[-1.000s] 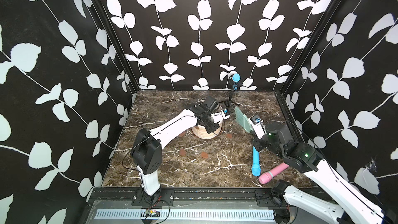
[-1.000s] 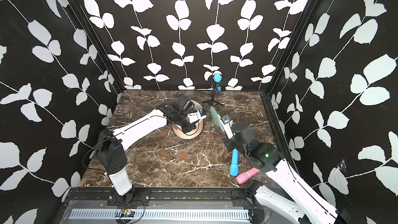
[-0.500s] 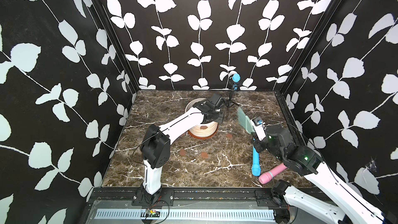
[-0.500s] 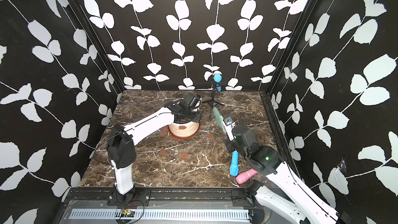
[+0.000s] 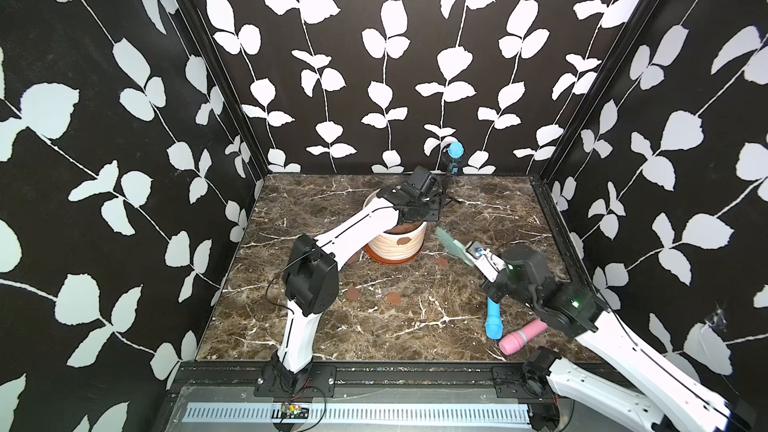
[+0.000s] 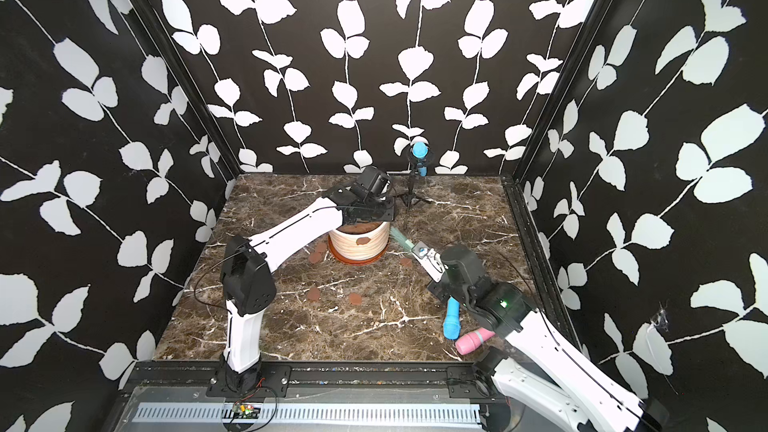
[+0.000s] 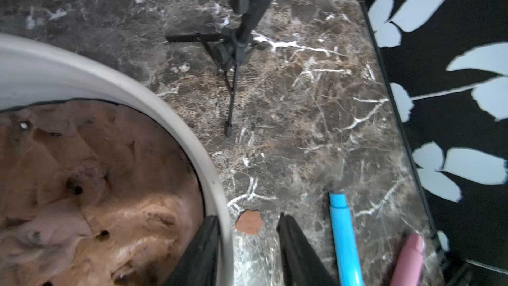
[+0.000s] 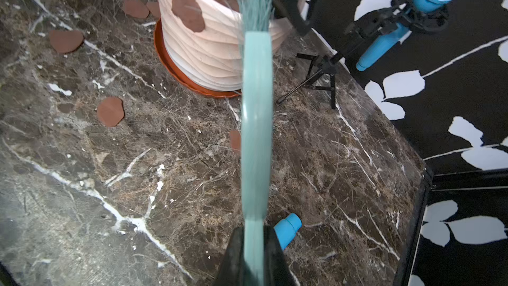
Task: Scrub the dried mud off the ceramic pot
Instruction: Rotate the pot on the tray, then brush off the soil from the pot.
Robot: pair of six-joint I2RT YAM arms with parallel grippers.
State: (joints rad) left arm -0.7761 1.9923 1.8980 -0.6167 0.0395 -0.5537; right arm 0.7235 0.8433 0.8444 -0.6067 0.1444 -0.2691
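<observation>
**Q:** Broadly, how far along is the scrubbing, judged from above?

**A:** Partway, by my judgement. In both top views the wide cream-white ribbed ceramic pot (image 5: 397, 245) stands upright on its orange-brown saucer, toward the back of the dark marble-patterned bench (image 5: 415, 338). One flat reddish-brown patch of dried mud (image 5: 402, 239) sits on its side. Several more such patches lie loose on the bench around it.

**Q:** And the left wrist view?

**A:** The left end effector (image 7: 247, 217) is open. Its jaws straddle the pot's smooth rim, one inside above the lumpy brown soil (image 7: 96, 188), one outside and clear of the wall.

**Q:** The right wrist view?

**A:** The right end effector (image 8: 254, 233) is clamped on a pale teal plastic brush (image 8: 255, 119). The bristles lie near the rim, beside the patch. Whether they touch the pot cannot be told. That patch is left to remove.

**Q:** Any writing?

**A:** None legible; no brand or label shows.
</observation>
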